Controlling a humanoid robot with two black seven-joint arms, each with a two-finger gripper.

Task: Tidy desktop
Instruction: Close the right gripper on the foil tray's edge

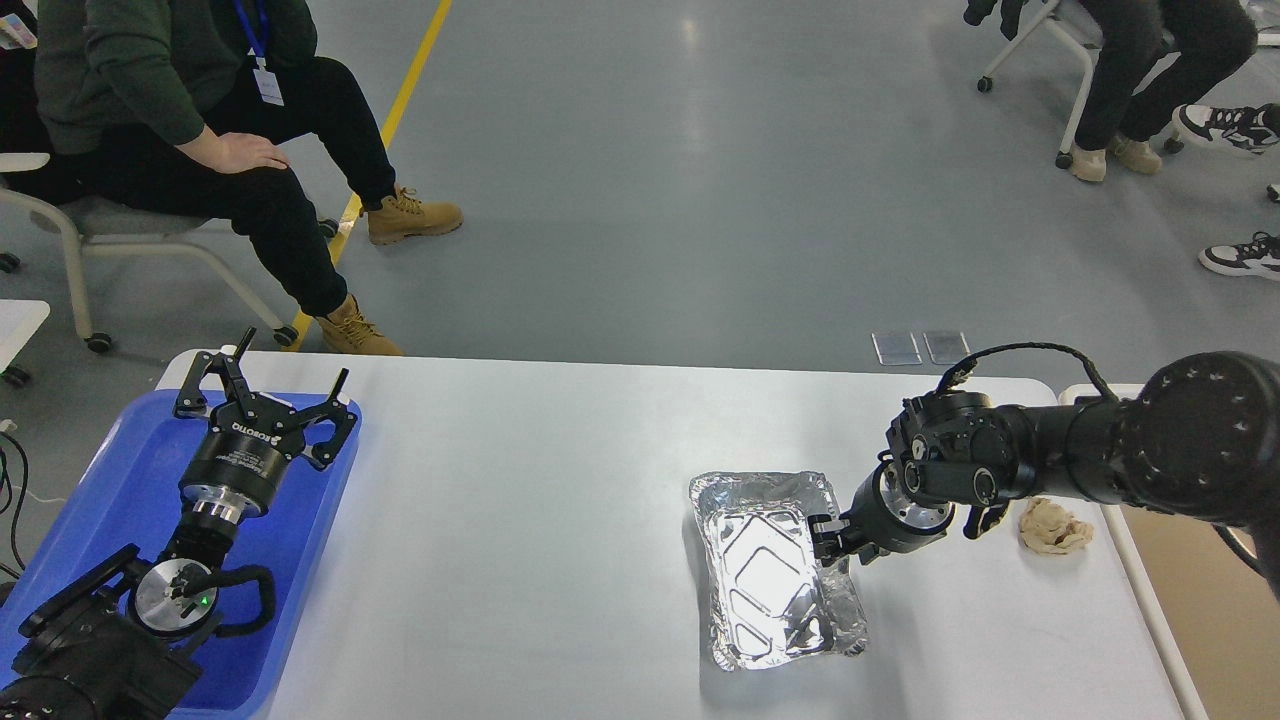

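Showing smooth white-grey desktop point(560, 520) | left end effector point(262, 388) apart | right end effector point(826, 538) unclear

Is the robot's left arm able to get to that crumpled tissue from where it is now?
Probably not easily. The left gripper hangs open over the blue tray at the far left, while the crumpled tissue lies at the desktop's right end, past the foil tray. The right gripper is much nearer.

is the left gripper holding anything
No, the left gripper hangs open over the blue tray, with nothing between its fingers.
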